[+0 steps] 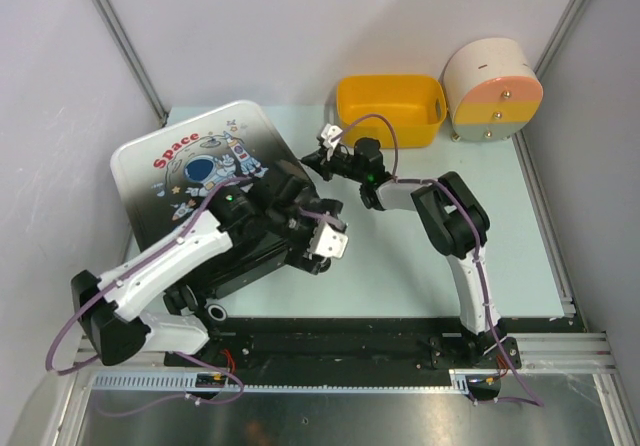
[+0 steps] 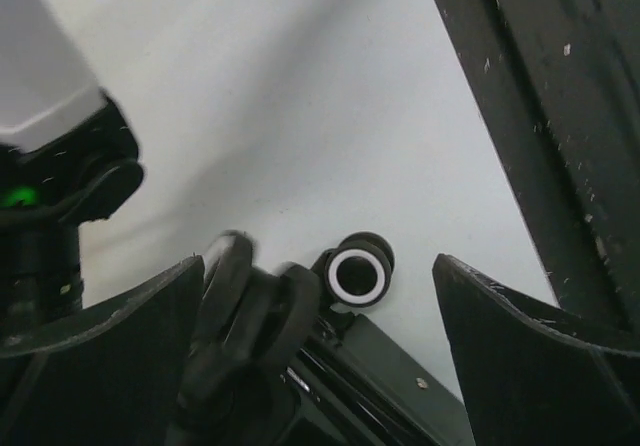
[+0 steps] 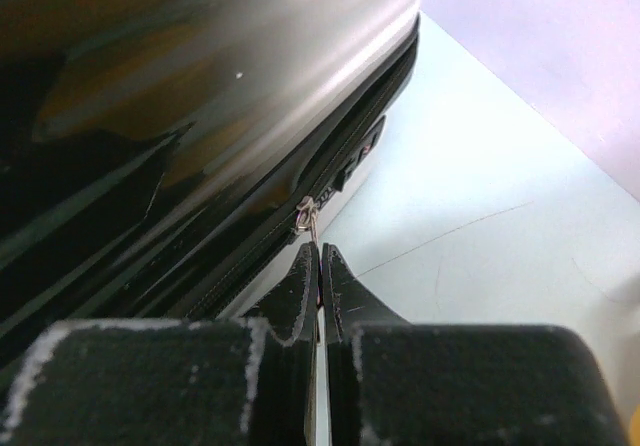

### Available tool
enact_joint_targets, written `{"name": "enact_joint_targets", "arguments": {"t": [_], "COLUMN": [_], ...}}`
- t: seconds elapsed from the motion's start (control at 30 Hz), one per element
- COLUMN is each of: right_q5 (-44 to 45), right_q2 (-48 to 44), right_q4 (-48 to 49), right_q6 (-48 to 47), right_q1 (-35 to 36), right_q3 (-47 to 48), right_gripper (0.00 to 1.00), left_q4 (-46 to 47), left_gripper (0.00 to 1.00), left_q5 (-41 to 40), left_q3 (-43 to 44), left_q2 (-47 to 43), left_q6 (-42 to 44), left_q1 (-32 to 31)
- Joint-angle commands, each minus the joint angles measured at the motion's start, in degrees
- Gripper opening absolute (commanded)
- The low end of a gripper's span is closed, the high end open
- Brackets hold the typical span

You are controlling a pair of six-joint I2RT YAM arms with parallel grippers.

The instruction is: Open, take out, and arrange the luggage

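The luggage [image 1: 195, 171] lies flat on the left of the table, its astronaut "Space" print facing up. My left gripper [image 1: 322, 238] hovers at its near right corner, open. In the left wrist view the wide-apart fingers [image 2: 100, 366] flank the black wheels [image 2: 245, 306], and a white-ringed wheel [image 2: 358, 271] sits between the tips of the left gripper [image 2: 318, 261]. My right gripper [image 1: 325, 148] is at the luggage's far right edge. The right wrist view shows this gripper [image 3: 320, 251] shut on the metal zipper pull [image 3: 306, 214] on the seam of the glossy shell [image 3: 200, 86].
A yellow basket [image 1: 390, 108] stands at the back centre, with a round cream-and-orange drawer box [image 1: 492, 91] to its right. Pale green table [image 1: 430, 266] stretches right of the luggage. Grey walls close in at the back and both sides.
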Motion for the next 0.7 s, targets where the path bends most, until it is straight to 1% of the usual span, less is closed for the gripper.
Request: {"name": "enact_joint_targets", "arguments": {"t": [0.0,0.03,0.07,0.1,0.13,0.17,0.2,0.23,0.27,0.3,0.33,0.37,0.4,0.43,0.47,0.53,0.57,0.6,0.63,0.67], "right_q5": [17.0,16.8,16.6,16.6,16.6,14.8,13.6,12.3,9.4,8.2,6.5,5.8,5.2,4.7,4.6,3.0,2.0,0.8,-1.4,-2.0], "right_q2": [-1.4,-1.6,-1.9,-1.9,-1.9,-1.9,-1.9,-2.1,-2.8,-3.3,-3.9,-5.3,-5.9,-6.4,-7.0,-8.8,-9.4,-11.1,-11.8,-12.6], "right_q4": [-0.5,-2.0,-4.7,-5.7,-6.5,-8.2,-8.9,-9.6,-12.1,-13.6,-15.2,-18.0,-19.5,-20.9,-23.4,-25.3,-27.0,-27.9,-29.6,-29.7], "right_q6": [-0.5,0.1,0.4,0.4,0.8,1.9,2.5,3.3,4.3,4.5,4.5,4.2,3.5,3.2,3.1,3.0,2.3,1.3,-1.7,-2.3], "right_q1": [-2.4,-3.2,-3.5,-3.8,-4.4,-4.7,-5.0,-5.4,-5.5,-5.5,-5.4,-5.5,-5.4,-5.5,-5.9,-6.5,-7.0,-7.2,-7.2,-7.2], "right_q3": [4.1,4.3,4.4,4.5,4.6,4.7,4.8,4.9,5.0,5.0,4.8,4.6,4.6,4.6,4.6,4.5,4.4,4.3,4.1,3.3], "right_gripper": [0.0,0.0,0.0,0.0,0.0,0.0,0.0,0.0,0.0,0.08,0.12,0.15,0.37,0.51,0.61,0.9,0.95,1.0,1.0,1.0], "left_q4": [-3.5,-3.3,-2.7,-2.3,-1.2,-0.7,-0.2,0.9,1.5,2.1,3.1,3.5,3.9,4.3,4.4,4.4,4.3,4.3,4.3,4.2], "left_gripper": [1.0,1.0,1.0,1.0,1.0,1.0,1.0,1.0,1.0,1.0,1.0,1.0,1.0,1.0,1.0,1.0,1.0,1.0,1.0,1.0], "left_q5": [0.4,0.2,0.0,0.0,-0.2,-0.4,-0.8,-1.2,-2.2,-4.0,-6.6,-7.8,-9.1,-13.0,-14.7,-16.4,-15.8,-15.3,-15.3,-14.3], "left_q3": [7.6,10.1,11.5,13.6,14.3,14.7,14.8,14.5,13.8,12.6,11.9,11.0,9.5,8.7,8.2,6.5,5.8,4.2,3.5,2.9], "left_q2": [-5.3,-6.0,-6.4,-6.6,-7.2,-7.5,-8.1,-9.7,-10.5,-11.6,-12.6,-14.5,-15.2,-15.8,-16.6,-17.2,-17.5,-18.3,-18.5,-18.6], "left_q6": [-18.9,-23.4,-25.9,-31.8,-35.3,-38.7,-44.8,-47.5,-49.9,-54.0,-55.7,-57.3,-60.3,-61.6,-62.7,-65.8,-66.6,-68.1,-68.9,-69.6], "left_q1": [2.4,3.5,6.7,8.8,11.3,17.0,20.2,23.7,30.5,33.8,37.3,44.1,47.2,50.6,55.8,61.1,66.3,68.8,73.2,75.5]}}
